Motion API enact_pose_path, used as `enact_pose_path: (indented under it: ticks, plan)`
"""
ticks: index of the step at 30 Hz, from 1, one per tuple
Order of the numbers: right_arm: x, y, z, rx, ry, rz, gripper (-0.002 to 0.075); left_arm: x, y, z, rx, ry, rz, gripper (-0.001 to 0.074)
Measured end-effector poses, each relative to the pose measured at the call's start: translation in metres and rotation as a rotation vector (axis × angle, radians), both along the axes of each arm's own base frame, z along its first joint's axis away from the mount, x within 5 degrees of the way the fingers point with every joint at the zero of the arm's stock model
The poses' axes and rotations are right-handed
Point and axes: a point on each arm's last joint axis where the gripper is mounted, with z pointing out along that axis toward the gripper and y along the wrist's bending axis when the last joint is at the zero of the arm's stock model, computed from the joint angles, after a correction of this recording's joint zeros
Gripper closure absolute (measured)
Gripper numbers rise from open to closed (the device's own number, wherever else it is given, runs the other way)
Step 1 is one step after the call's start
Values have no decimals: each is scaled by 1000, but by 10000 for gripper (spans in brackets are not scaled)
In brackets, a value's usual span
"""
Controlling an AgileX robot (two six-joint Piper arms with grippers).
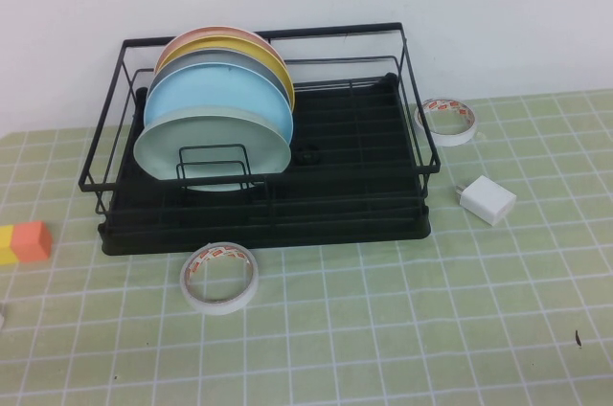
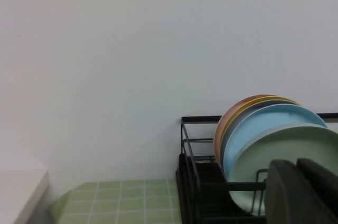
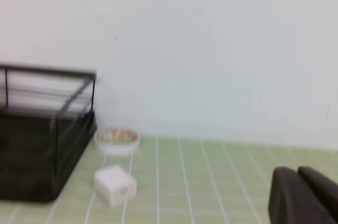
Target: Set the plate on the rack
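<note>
Bright, even, diffuse light; shadows faint under the rack [image 1: 268, 138]. High view sharp; right wrist view blurred throughout.

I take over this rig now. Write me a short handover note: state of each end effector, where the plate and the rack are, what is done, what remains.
Left end effector: raised beside the rack's left end, out of the high view, holding nothing; only its dark tip shows.
Right end effector: above the mat to the right of the rack, holding nothing; only its tip shows.
The plate: mint-green, standing on edge in the rack, frontmost of five, just ahead of the sky-blue plate.
Done: the plate is in the rack and released.
Left: apparently nothing but parking the arms.
</note>
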Motion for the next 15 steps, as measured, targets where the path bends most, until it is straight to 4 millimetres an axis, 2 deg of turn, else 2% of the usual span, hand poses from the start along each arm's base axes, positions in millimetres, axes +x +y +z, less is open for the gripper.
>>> enact_pose_path:
  ticks: [6,11,15]
  plan:
    - [-1,-1,-13,-27,147,-31,726,0,-4,-2,-147,10,-70,736]
    - [-1,-4,-16,-79,183,-76,726,0,-8,-2,-246,18,-86,736]
    - [-2,-5,-22,-102,243,-80,726,1,-16,-12,-287,132,-127,736]
